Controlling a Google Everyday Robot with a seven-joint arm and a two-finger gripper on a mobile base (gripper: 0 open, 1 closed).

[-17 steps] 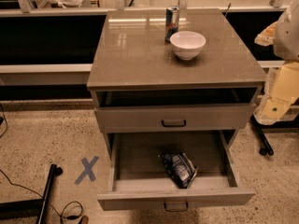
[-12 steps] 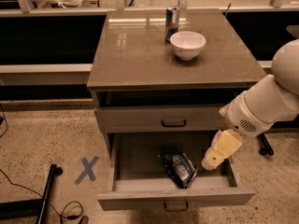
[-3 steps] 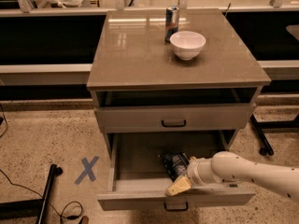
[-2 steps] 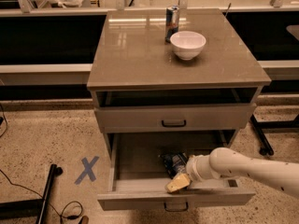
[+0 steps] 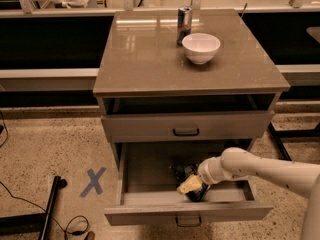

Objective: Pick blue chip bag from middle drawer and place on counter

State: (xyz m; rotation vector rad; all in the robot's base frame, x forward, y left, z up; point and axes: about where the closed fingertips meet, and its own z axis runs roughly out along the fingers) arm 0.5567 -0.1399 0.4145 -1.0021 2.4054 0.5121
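The blue chip bag (image 5: pixel 181 172) lies crinkled and dark on the floor of the open middle drawer (image 5: pixel 190 211), right of centre. My gripper (image 5: pixel 190 185) reaches into the drawer from the right on a white arm (image 5: pixel 260 168). It sits on the bag's middle and hides that part. The counter (image 5: pixel 145 54) is the glossy grey-brown top of the cabinet above.
A white bowl (image 5: pixel 201 47) and a slim blue-silver can (image 5: pixel 184 25) stand at the back right of the counter. The drawer above (image 5: pixel 186 126) is shut. A blue tape X (image 5: pixel 93 181) and a dark pole with cable (image 5: pixel 50 209) lie on the floor at the left.
My arm has come down from the right of the cabinet into the open drawer. Over the last second the gripper has edged further over the chip bag. The bag has not moved.
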